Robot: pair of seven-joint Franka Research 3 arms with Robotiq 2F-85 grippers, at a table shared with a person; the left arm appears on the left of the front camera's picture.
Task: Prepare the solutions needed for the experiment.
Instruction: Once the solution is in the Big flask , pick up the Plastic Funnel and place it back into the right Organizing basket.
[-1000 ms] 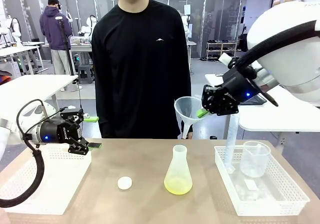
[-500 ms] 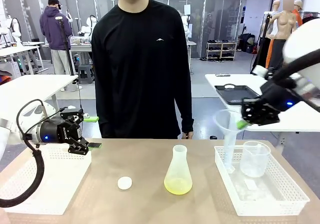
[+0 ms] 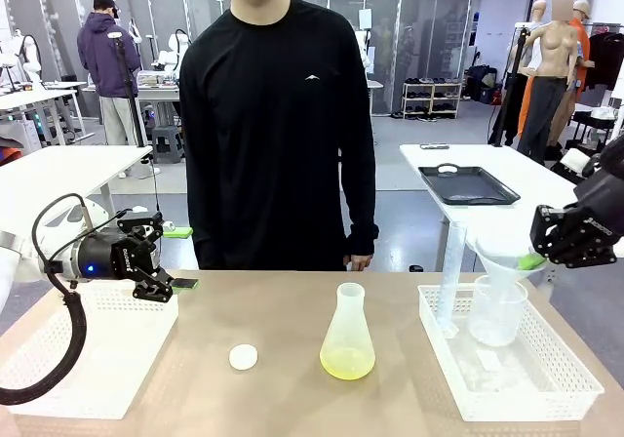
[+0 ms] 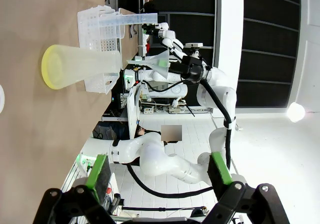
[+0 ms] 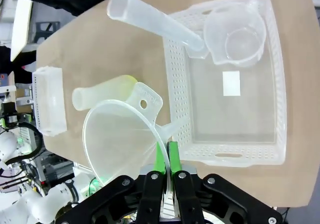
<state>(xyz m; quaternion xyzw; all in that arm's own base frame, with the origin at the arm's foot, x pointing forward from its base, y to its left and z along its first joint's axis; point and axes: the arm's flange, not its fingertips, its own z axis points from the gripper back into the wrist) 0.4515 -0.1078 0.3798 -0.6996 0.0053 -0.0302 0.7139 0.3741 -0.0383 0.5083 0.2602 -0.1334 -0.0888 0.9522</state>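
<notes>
Above the right tray, my right jaws clench a funnel by its rim, near the beaker. At table centre, the flask holds the solution as a shallow yellow-green layer. My left jaws hang released over the left tray's far edge.

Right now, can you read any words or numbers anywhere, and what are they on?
Nothing reads clearly.
Small white mark on the person's shirt: a shape, no letters.
Faint print on the left gripper: too blurred to read.
White patch in the tray: looks blank.
</notes>
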